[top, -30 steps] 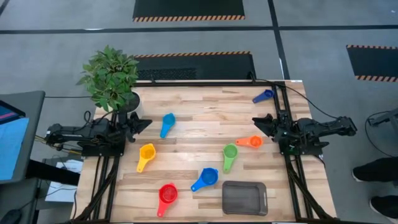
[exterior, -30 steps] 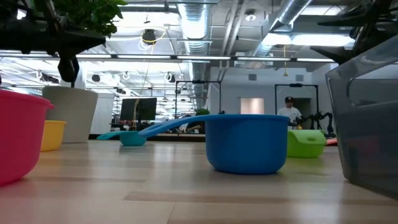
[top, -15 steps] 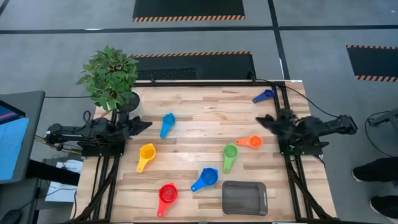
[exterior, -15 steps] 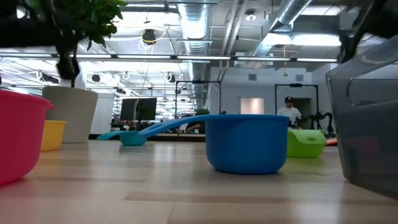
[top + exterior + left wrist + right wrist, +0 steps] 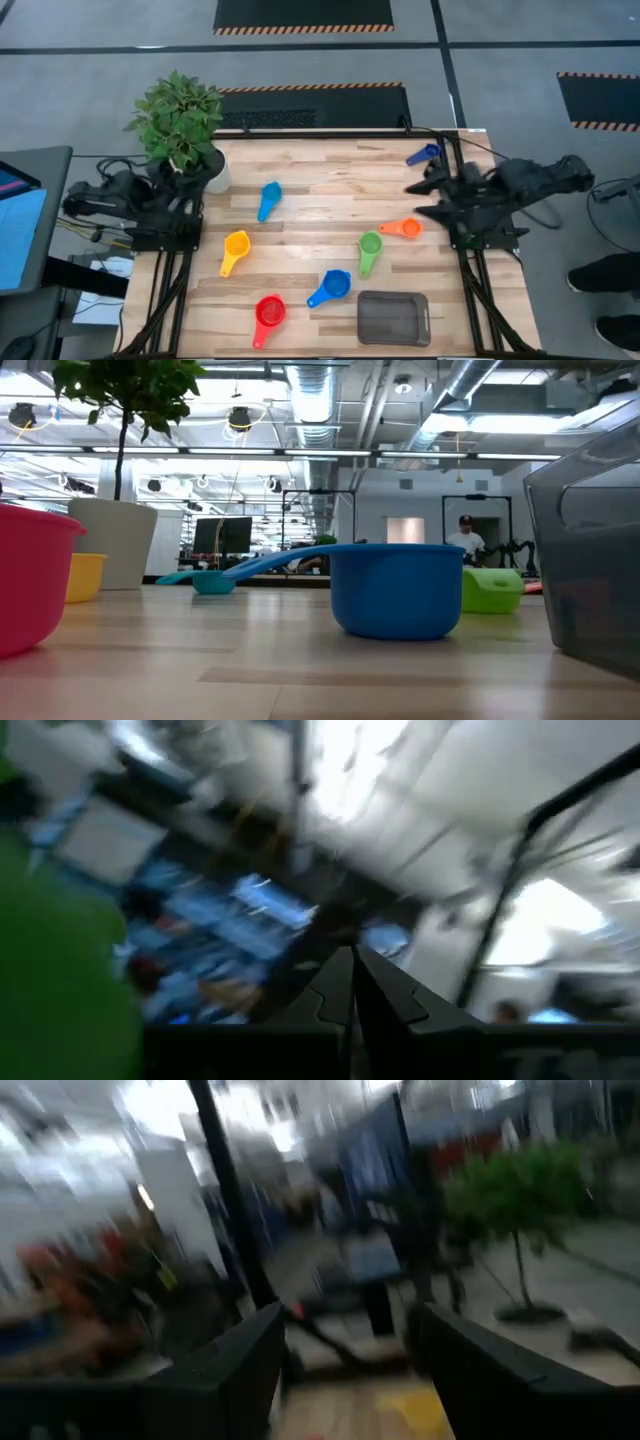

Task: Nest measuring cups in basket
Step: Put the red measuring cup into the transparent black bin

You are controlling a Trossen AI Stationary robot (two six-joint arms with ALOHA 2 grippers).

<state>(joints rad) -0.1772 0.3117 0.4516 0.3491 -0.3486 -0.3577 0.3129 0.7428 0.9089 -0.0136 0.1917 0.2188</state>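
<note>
Several measuring cups lie apart on their bases on the wooden table: dark blue, light blue, yellow, orange, green, blue and red. The dark plastic basket stands by the near edge. My left gripper is raised at the table's left edge, partly under the plant's leaves, its fingers shut. My right gripper hangs in the air near the right edge, above the orange cup's far side, open. Neither holds anything.
A potted plant stands at the table's far left corner, close to my left arm. In the low view the red cup, the blue cup and the basket stand nearest. A person stands far off in the room.
Both arms have risen from near the table; their dark shapes have left the top of the low view. My left arm has drawn back toward the left edge and tipped upward. My right arm has lifted and turned at the right edge. The cups and the basket have kept their places.
</note>
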